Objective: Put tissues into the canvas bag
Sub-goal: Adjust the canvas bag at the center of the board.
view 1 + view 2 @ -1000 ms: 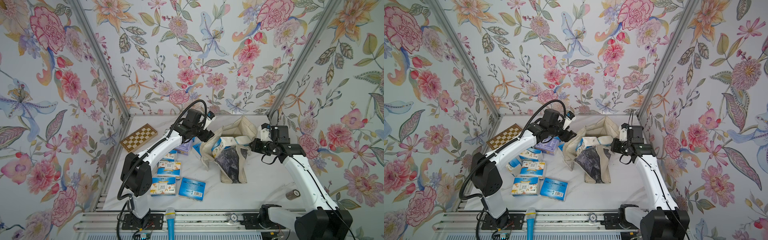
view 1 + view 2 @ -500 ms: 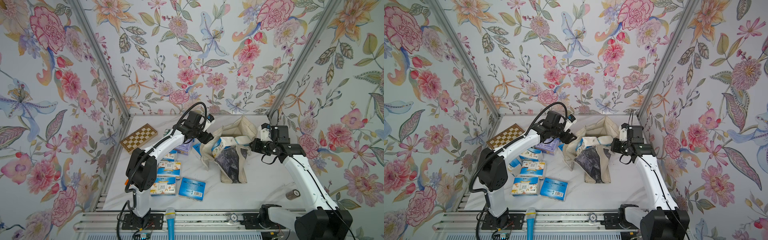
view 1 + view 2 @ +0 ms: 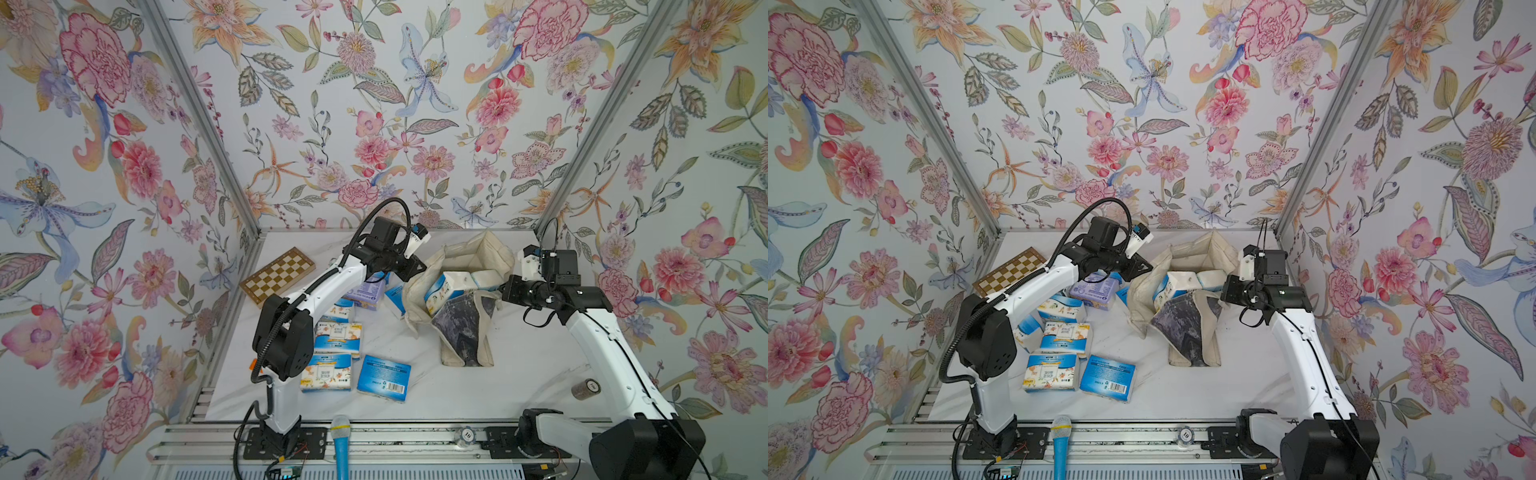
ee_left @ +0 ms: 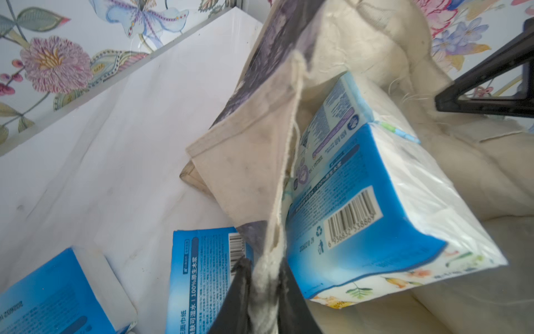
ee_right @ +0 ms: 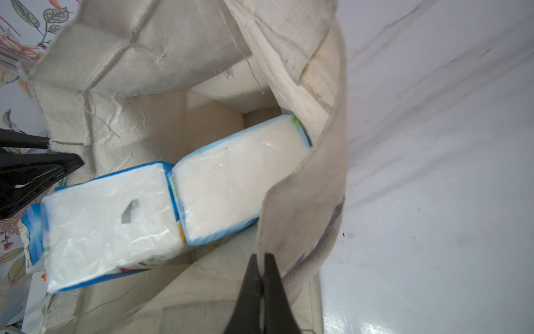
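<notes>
Holding canvas bag (image 3: 478, 253) open: left claw (image 4: 264, 277) and right claw (image 5: 263, 269) each pinched shut on a rim, two tissue packs (image 5: 231, 179) between them; loose tissues (image 4: 199, 274) on desk (image 4: 115, 144) beside left claw. Next, likely: free one claw, fetch pack

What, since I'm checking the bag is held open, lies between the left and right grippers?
The canvas bag, its mouth open, with tissue packs inside, as shown in both top views. The left gripper and right gripper each pinch its rim.
</notes>
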You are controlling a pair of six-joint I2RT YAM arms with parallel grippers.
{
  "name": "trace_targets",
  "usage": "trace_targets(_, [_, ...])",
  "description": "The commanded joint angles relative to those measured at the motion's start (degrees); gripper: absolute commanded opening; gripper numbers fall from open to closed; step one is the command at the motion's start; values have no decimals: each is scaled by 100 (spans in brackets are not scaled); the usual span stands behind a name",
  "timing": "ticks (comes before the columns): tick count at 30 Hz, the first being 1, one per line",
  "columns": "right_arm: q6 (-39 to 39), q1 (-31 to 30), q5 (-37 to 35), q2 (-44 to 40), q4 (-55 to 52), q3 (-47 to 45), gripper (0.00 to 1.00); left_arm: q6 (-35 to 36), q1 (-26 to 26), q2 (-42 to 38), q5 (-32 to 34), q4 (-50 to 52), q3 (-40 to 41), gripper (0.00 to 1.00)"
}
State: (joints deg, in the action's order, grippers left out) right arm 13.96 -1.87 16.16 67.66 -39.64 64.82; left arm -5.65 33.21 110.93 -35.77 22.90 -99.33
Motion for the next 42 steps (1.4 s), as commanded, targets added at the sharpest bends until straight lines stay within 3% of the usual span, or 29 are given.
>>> trace_targets(1, [28, -59, 112, -244, 30, 346, 0, -636, -69, -118, -578, -546, -365, 17])
trace_targets(11, [-232, -77, 457, -512, 122, 913, 0, -1467, 194, -238, -340, -1018, -1059, 15])
trace_targets(18, [-987, -24, -682, -112, -454, 1226, 0, -1943, 221, -513, 47, -1561, -1185, 15])
trace_targets(22, [-1078, 40, -1148, -181, -531, 1185, 0, -1690, 214, -736, 585, -1471, -1169, 16])
trace_targets(28, [-1280, 239, -1284, -391, -802, 1371, 0, -1702, 107, -735, 701, -1289, -1168, 16])
trace_targets(32, [-1176, 248, -419, -559, -919, 1627, 0, -1687, 98, -661, 848, -1401, -1247, 18])
trace_targets(36, [-954, 166, 494, -553, -880, 2048, 0, -2065, 259, -92, 318, -1479, -1652, 17])
trace_targets(39, [-966, 144, 511, -493, -819, 2188, 0, -2126, 494, 122, 236, -1480, -1861, 17])
trace_targets(42, [-1127, 184, 80, -251, -1105, 2347, 0, -2199, 572, 190, 196, -1446, -1935, 17])
